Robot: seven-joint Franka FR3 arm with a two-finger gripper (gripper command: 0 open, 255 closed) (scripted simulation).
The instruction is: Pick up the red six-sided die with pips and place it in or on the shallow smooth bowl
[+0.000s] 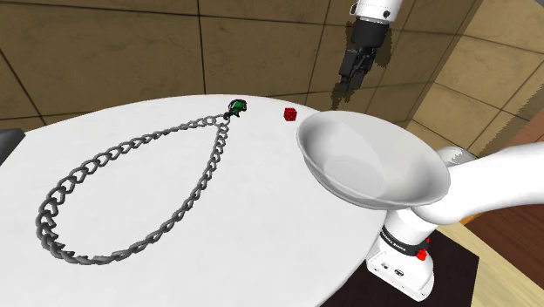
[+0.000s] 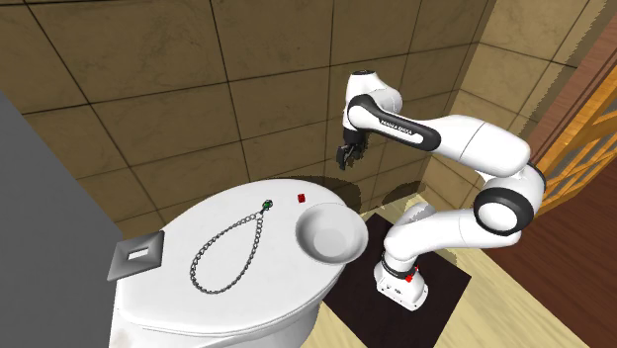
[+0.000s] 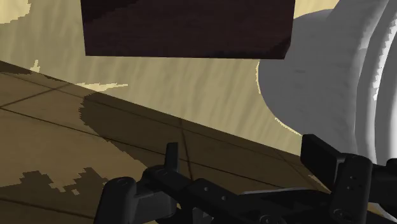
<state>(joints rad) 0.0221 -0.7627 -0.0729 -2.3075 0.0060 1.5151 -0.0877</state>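
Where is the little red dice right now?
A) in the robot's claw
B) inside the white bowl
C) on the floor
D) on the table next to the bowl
D: the red die sits on the white table, just outside the bowl, while the gripper hangs up in the air, open and holding nothing.

White table (image 1: 253,235) holds chain (image 1: 211,159), die (image 1: 289,112), bowl (image 1: 375,164), slab (image 2: 137,255).

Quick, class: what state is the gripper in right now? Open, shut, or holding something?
Gripper: open, holding nothing; the die lies apart from it.
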